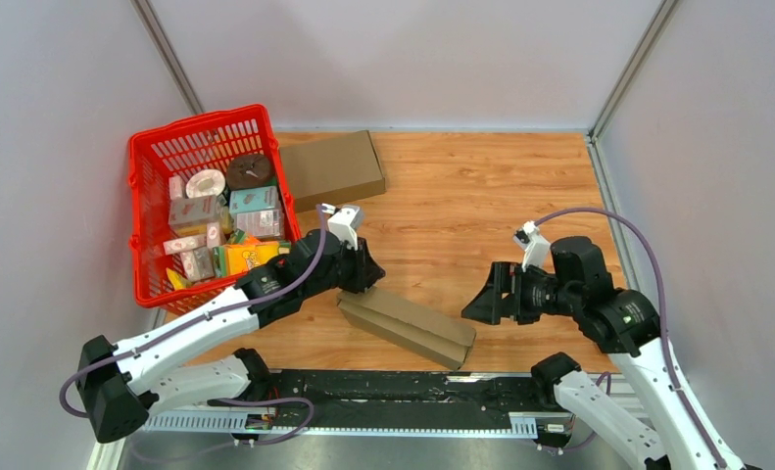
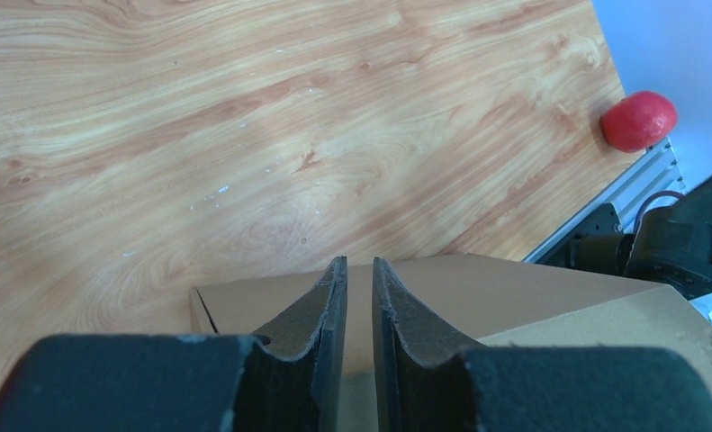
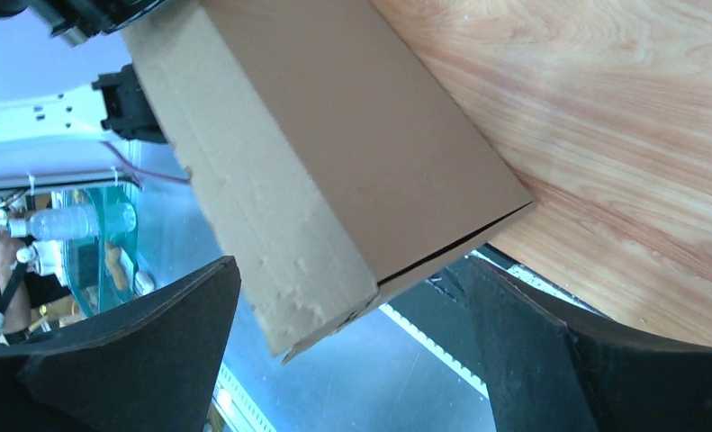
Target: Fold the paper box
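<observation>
The brown paper box lies slantwise near the table's front edge, its flaps folded shut. My left gripper is at the box's left end. In the left wrist view its fingers stand nearly together with cardboard filling the thin gap, shut on the box. My right gripper hangs just off the box's right end, wide open. In the right wrist view that corner of the box juts between the spread fingers without touching either one.
A red basket full of small packages stands at the left. A flat brown cardboard piece lies just to the right of it. A black rail runs along the near edge. A red rounded object sits by the table's edge.
</observation>
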You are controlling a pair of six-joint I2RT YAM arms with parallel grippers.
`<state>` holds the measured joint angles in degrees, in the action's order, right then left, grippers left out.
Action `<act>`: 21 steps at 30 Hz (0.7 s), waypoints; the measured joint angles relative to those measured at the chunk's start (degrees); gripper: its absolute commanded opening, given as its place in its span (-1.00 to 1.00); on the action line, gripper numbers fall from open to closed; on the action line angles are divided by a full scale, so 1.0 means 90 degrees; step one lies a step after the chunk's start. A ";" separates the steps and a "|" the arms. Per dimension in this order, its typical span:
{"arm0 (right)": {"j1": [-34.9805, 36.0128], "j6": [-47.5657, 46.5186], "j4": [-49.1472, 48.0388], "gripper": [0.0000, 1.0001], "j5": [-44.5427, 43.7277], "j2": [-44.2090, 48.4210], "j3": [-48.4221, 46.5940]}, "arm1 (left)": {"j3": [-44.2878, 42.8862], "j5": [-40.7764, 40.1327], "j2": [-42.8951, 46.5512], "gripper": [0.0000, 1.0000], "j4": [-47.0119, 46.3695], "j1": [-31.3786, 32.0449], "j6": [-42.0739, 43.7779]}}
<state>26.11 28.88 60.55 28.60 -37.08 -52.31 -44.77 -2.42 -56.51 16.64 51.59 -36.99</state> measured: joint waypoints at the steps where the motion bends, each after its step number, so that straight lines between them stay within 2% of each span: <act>1: 0.0000 -0.0066 0.0141 0.96 0.0024 -0.0017 -0.0138 | -0.0002 0.0002 -0.0022 -0.52 -0.0015 0.0000 0.0000; 4: 0.0000 -0.0126 0.0308 0.90 0.0272 0.0029 -0.0313 | -0.0010 0.0007 -0.0100 -0.52 -0.0083 0.0000 0.0000; 12: -0.0002 0.0010 0.0777 0.84 0.1022 0.0068 0.0012 | -0.0015 0.0005 -0.0168 -0.52 -0.0160 0.0000 0.0005; 21: -0.0073 0.0612 0.0704 0.52 0.1727 0.0000 0.0491 | -0.0015 0.0051 -0.0223 -0.53 -0.0219 0.0000 0.0005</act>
<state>25.45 34.39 66.89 44.14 -37.08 -47.90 -44.91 -1.96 -58.52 14.68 51.59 -36.95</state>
